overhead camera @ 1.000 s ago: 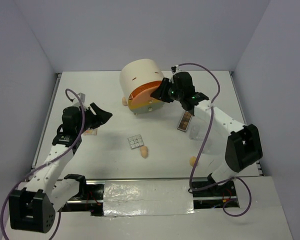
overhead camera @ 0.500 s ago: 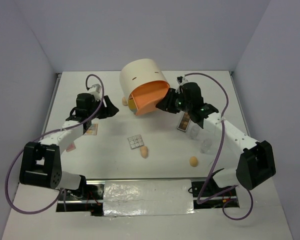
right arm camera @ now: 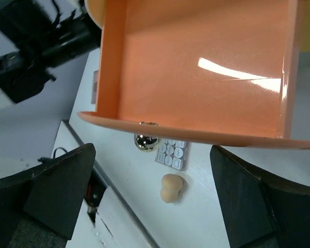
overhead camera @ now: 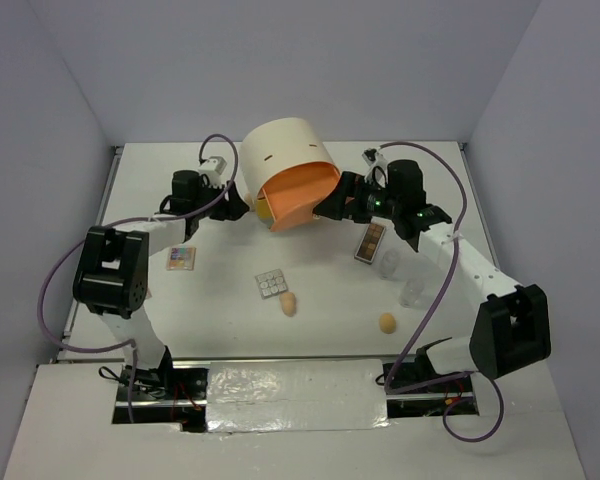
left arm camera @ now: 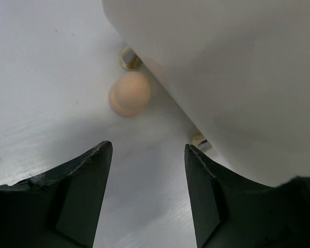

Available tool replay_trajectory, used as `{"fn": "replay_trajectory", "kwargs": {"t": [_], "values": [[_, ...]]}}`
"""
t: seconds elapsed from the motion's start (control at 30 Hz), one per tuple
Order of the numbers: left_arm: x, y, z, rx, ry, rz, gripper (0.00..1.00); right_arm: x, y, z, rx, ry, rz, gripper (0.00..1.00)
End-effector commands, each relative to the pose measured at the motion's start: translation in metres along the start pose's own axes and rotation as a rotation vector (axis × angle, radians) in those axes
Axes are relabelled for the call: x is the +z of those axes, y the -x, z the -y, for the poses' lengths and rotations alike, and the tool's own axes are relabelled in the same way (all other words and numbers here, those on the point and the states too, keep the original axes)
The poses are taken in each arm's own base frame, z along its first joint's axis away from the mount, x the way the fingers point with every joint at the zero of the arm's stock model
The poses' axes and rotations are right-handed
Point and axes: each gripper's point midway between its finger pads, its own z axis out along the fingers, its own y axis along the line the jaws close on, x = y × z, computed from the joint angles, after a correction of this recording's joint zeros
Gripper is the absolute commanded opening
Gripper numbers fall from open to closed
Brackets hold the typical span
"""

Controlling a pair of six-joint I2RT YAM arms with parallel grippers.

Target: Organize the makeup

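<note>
pink card [overhead camera: 181,259]: left of the frame, flat on the table [overhead camera: 220,335]. Thin, light and stiff, and it lies flush, so probably take it by an edge. Print too small to read.
left gripper [left arm camera: 147,150]: jaws wide, nothing between them. Sits low at the left flank of the cream cylinder [overhead camera: 280,155], aimed at a sponge.
tucked sponge [left arm camera: 129,94]: on the table against the cylinder's base, beside a gold foot [left arm camera: 129,58]. Soft, light and likely to roll, so pinch gently across the middle. Mostly hidden by the gripper in the top view.
orange drawer [right arm camera: 196,67]: open, inside bare in the right wrist view. Its far end is cut off.
grey-white palette [overhead camera: 271,283]: centre, flat on the table. Rigid, smooth and low, so grip across opposite edges.
middle sponge [overhead camera: 289,303]: just below-right of that palette. Squashy, easy to pick from above.
right gripper [right arm camera: 152,155]: jaws wide and empty, at the drawer's front by the gold knob [right arm camera: 145,140].
brown palette [overhead camera: 370,241]: right of centre. Long, stiff and flat, so grip across the short width.
upper bottle [overhead camera: 388,262], lower bottle [overhead camera: 412,292]: clear, hard and likely slick. Outlines faint, cannot tell if upright or capped.
right sponge [overhead camera: 386,322]: lower right, well apart from the rest.
</note>
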Motion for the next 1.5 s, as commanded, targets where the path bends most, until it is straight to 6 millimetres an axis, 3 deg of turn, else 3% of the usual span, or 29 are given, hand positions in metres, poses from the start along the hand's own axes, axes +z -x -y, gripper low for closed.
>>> {"fn": "replay_trajectory", "kwargs": {"t": [0.0,0.03,0.07,0.13,0.3,0.57,0.67,0.9,1.03,1.07,1.23,1.27,1.37,1.4,1.43,1.47], "values": [[0.016,0.039,0.002,0.085,-0.054,0.115,0.7,-0.021,0.011,-0.033,-0.129,0.204,0.016,1.0],[0.023,0.031,-0.003,0.074,-0.053,0.096,0.7,-0.022,0.01,-0.03,-0.124,0.21,0.011,1.0],[0.027,0.039,-0.004,0.076,-0.055,0.108,0.7,-0.025,0.018,-0.029,-0.136,0.22,0.036,1.0],[0.037,0.031,-0.007,0.073,-0.068,0.086,0.7,-0.028,0.018,-0.03,-0.141,0.251,0.031,1.0],[0.054,0.033,-0.012,0.06,-0.083,0.086,0.69,-0.035,0.026,-0.031,-0.16,0.279,0.057,1.0],[0.063,0.036,-0.019,0.056,-0.071,0.106,0.65,-0.036,0.029,-0.027,-0.156,0.27,0.068,0.99],[0.069,0.037,-0.02,0.042,-0.077,0.113,0.59,-0.037,0.031,-0.027,-0.16,0.267,0.072,1.0],[0.079,0.029,-0.024,0.007,-0.077,0.082,0.56,-0.041,0.033,-0.025,-0.17,0.26,0.082,1.0],[0.081,0.025,-0.022,0.002,-0.091,0.065,0.5,-0.042,0.031,-0.025,-0.171,0.263,0.079,1.0],[0.081,0.023,-0.023,0.002,-0.092,0.062,0.44,-0.043,0.03,-0.025,-0.177,0.265,0.079,0.99],[0.072,0.019,-0.022,0.003,-0.077,0.06,0.2,-0.047,0.028,-0.029,-0.236,0.288,0.075,0.97],[0.064,0.03,-0.018,0.018,-0.073,0.086,0.16,-0.05,0.027,-0.033,-0.269,0.308,0.076,0.9],[0.046,0.031,-0.019,0.015,-0.047,0.108,0.12,-0.057,0.021,-0.042,-0.397,0.365,0.064,0.73],[0.033,0.046,-0.012,0.03,-0.049,0.146,0.1,-0.06,0.02,-0.044,-0.437,0.378,0.062,0.68],[0.024,0.04,-0.011,0.027,-0.04,0.14,0.1,-0.061,0.019,-0.043,-0.53,0.381,0.069,0.65],[0.008,0.058,-0.003,0.049,-0.031,0.186,0.08,-0.067,0.015,-0.046,-0.567,0.389,0.056,0.6]]}}
